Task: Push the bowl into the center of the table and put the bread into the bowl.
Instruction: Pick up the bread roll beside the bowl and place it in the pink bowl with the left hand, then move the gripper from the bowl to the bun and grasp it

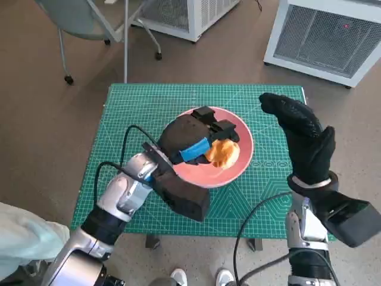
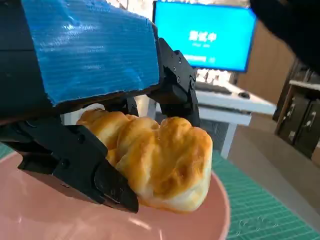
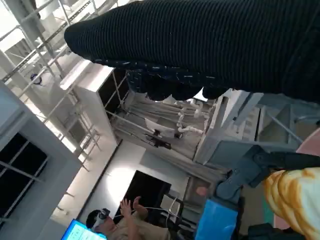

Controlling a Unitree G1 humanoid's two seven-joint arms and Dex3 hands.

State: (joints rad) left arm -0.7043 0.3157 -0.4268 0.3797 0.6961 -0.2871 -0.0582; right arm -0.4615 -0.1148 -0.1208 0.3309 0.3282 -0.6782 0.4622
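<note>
We see the pink bowl (image 1: 238, 170) approx at the center of the table (image 1: 137, 101), slightly toward the right edge. Left hand (image 1: 193, 134) is over the bowl, grasping the bread (image 1: 223, 153); in the left wrist view the black fingers (image 2: 75, 155) clamp the bread (image 2: 165, 165) just above the bowl (image 2: 220, 210) floor, can't tell if it touches. Right hand (image 1: 303, 140) is raised upright near the table's right edge, released, fingers spread, holding nothing, apart from the bowl. Right wrist view: a person (image 3: 125, 220) w/ hands raised, far off. We also see a chair (image 1: 89, 21) past the far edge.
</note>
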